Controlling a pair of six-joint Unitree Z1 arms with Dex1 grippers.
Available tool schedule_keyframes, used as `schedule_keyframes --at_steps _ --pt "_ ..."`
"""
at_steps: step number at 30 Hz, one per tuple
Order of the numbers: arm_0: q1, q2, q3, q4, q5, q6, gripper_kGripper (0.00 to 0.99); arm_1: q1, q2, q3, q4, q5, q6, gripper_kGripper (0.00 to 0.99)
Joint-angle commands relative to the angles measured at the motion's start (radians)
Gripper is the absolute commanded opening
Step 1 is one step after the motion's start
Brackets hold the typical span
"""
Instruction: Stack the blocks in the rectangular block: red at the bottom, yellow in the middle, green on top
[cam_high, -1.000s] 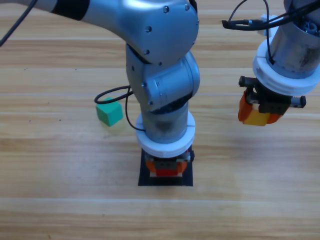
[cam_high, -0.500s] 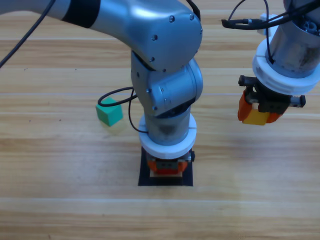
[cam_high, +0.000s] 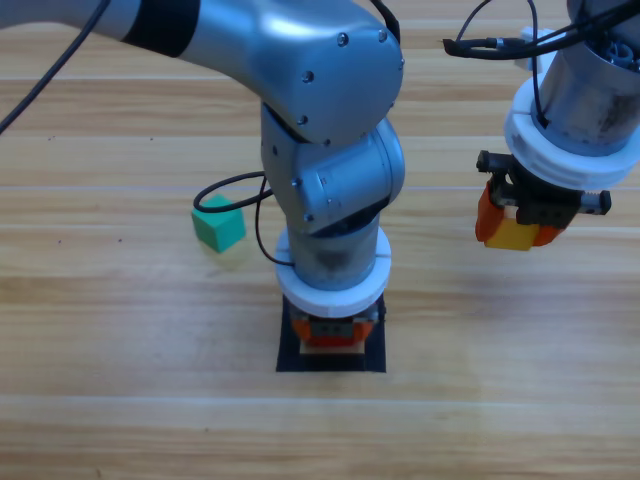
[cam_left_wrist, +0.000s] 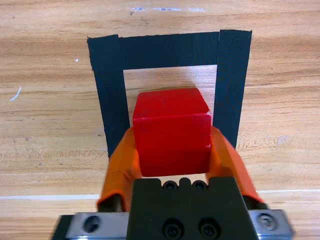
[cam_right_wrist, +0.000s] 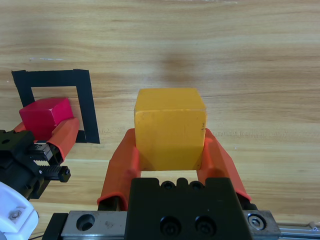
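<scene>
Left tool: clamped on red cube, lower centre, over tape rectangle.
Right tool: clamped on yellow cube, right.
Risk: red cube could land on the tape if released off-centre.

The left arm comes down from the top of the high view to the middle of the table, its wrist pointing straight down, and the left gripper has both orange jaws pressed against the sides of the red cube. The right arm hangs upright at the right side, above the table, and the right gripper has its jaws clamped on the yellow cube.
</scene>
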Motion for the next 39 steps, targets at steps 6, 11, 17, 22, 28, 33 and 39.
schedule_keyframes --at_steps 6,11,17,22,28,33,39 --pt "-0.030 -0.017 0.049 -0.002 0.015 -0.029 0.785 -0.028 0.069 -0.005 0.007 0.000 -0.008 0.176" --pt "-0.046 -0.039 0.035 -0.002 0.019 -0.027 0.841 -0.028 0.063 -0.002 0.007 -0.002 -0.005 0.176" --pt "-0.060 -0.103 0.007 0.004 0.016 0.003 0.885 -0.028 0.066 -0.003 0.007 -0.002 0.001 0.176" --pt "-0.068 -0.269 -0.007 0.035 0.048 0.034 0.896 0.004 0.096 -0.048 0.021 0.013 0.010 0.176" --pt "0.007 -0.557 0.042 0.119 0.094 0.091 0.897 0.060 0.195 -0.189 0.099 0.023 0.022 0.176" --pt "0.234 -0.658 0.087 0.156 0.005 0.313 0.894 0.128 0.287 -0.339 0.185 0.023 0.045 0.176" --pt "0.360 -0.717 0.197 0.119 -0.016 0.483 0.982 0.188 0.341 -0.419 0.214 0.023 0.081 0.178"
